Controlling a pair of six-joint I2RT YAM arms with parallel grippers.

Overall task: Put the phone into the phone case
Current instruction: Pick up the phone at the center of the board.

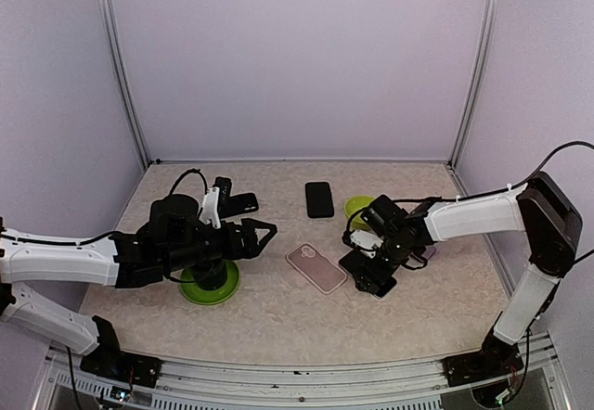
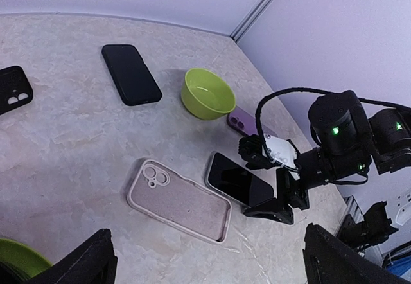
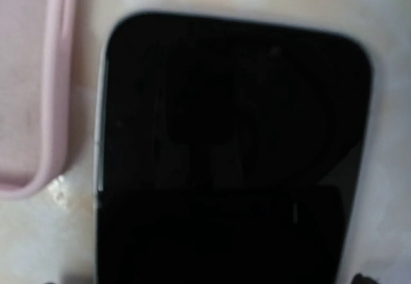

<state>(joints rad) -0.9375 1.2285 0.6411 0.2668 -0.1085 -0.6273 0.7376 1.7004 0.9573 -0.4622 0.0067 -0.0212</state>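
Sitting flat on the table (image 2: 64,155), screen up: black phone (image 2: 236,178), just beside the pink phone case (image 2: 183,200) at its 3 o'clock in top view, not inside. Right gripper (image 2: 258,182) jaws spread wide astride the phone's end, gripping nothing. Left gripper (image 1: 263,240) wide open, empty, at the case's 10 o'clock.

A table (image 1: 278,308) with a beige, marble-veined top forms the floor of the enclosure. Behind the table rises a plain back wall (image 1: 297,57), pale lilac-white. A left side wall (image 1: 56,104) and a right side wall (image 1: 548,76) of the same colour stand at the table's sides. A slim metal left post (image 1: 124,76) and right post (image 1: 477,57) run up from the table's two far corners. Along the table's near edge lies a metal rail (image 1: 297,373). The light is soft and even, leaving only faint shadows on the table.
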